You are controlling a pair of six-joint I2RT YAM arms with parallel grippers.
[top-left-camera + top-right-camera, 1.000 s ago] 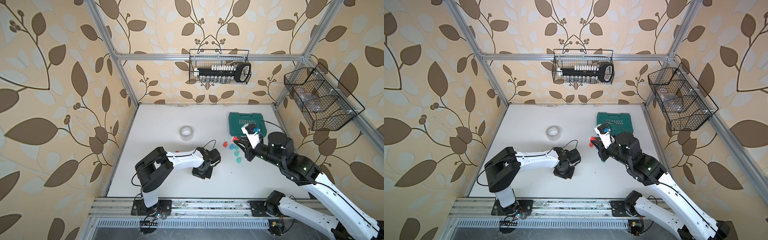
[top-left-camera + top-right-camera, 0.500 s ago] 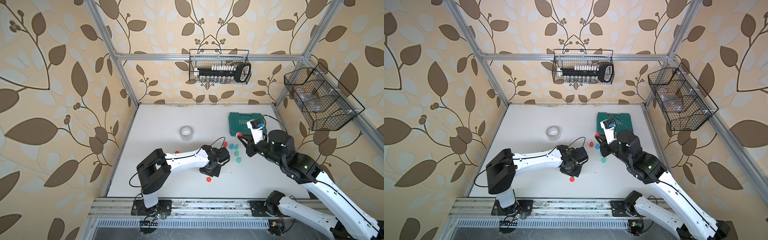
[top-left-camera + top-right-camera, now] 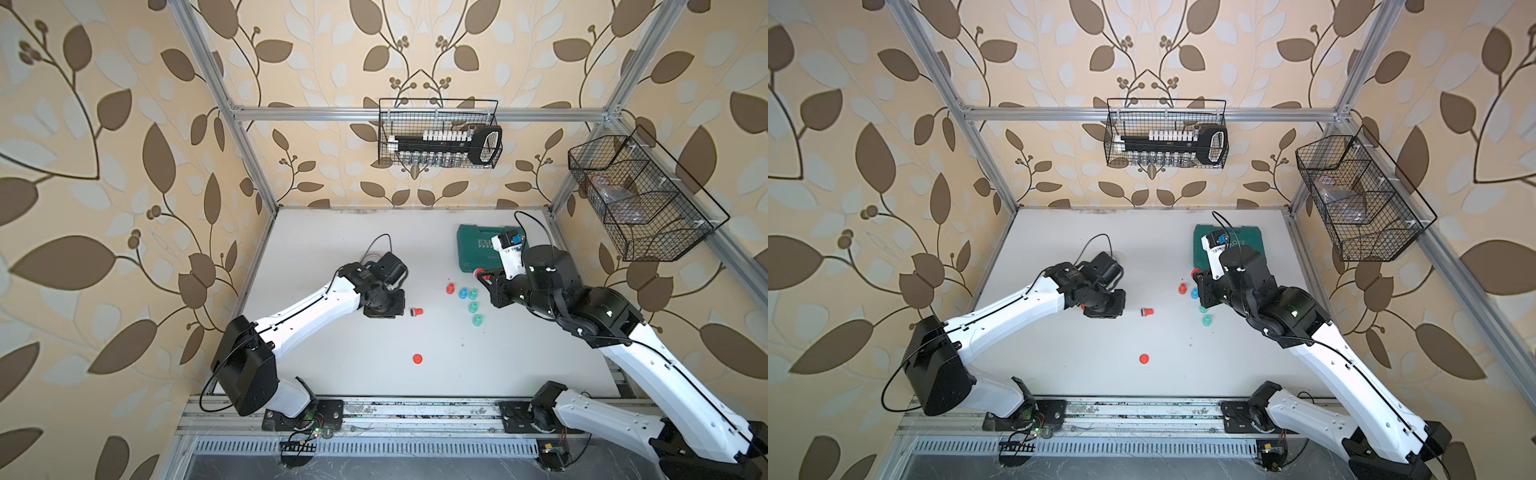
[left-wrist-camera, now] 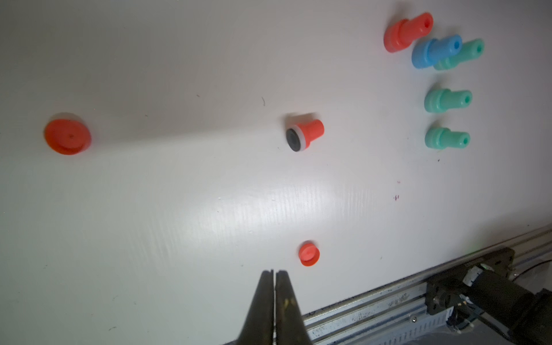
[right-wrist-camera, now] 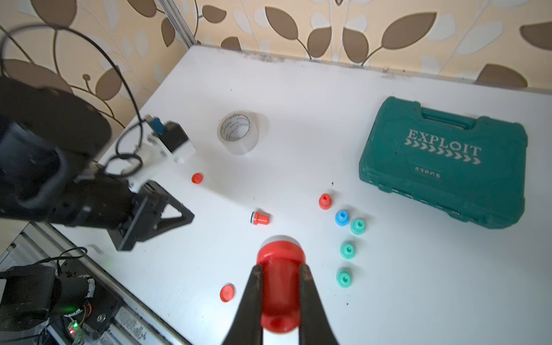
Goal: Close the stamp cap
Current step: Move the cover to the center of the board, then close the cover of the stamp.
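My right gripper (image 5: 280, 273) is shut on a red stamp (image 5: 280, 286), held above the table near the green case; in both top views the stamp shows as a red spot (image 3: 478, 272) (image 3: 1195, 273). A second red stamp (image 3: 415, 312) (image 4: 304, 134) lies on its side, black face bare. A loose red cap (image 3: 417, 358) (image 4: 309, 254) (image 5: 227, 292) lies toward the front. Another red cap (image 4: 67, 136) (image 5: 197, 178) lies beside the left arm. My left gripper (image 4: 273, 273) (image 3: 399, 311) is shut and empty, just left of the lying stamp.
Capped stamps stand in a cluster: red (image 3: 450, 288), blue (image 3: 463, 294) and three green (image 3: 473, 307). A green tool case (image 3: 478, 245) lies at the back right. A roll of clear tape (image 5: 237, 133) stands behind the left arm. The front rail (image 3: 415, 411) borders the table.
My left gripper has drawn back left and away from the front, uncovering the front red cap and the stamp lying on its side. My right gripper moved slightly farther back with its stamp.
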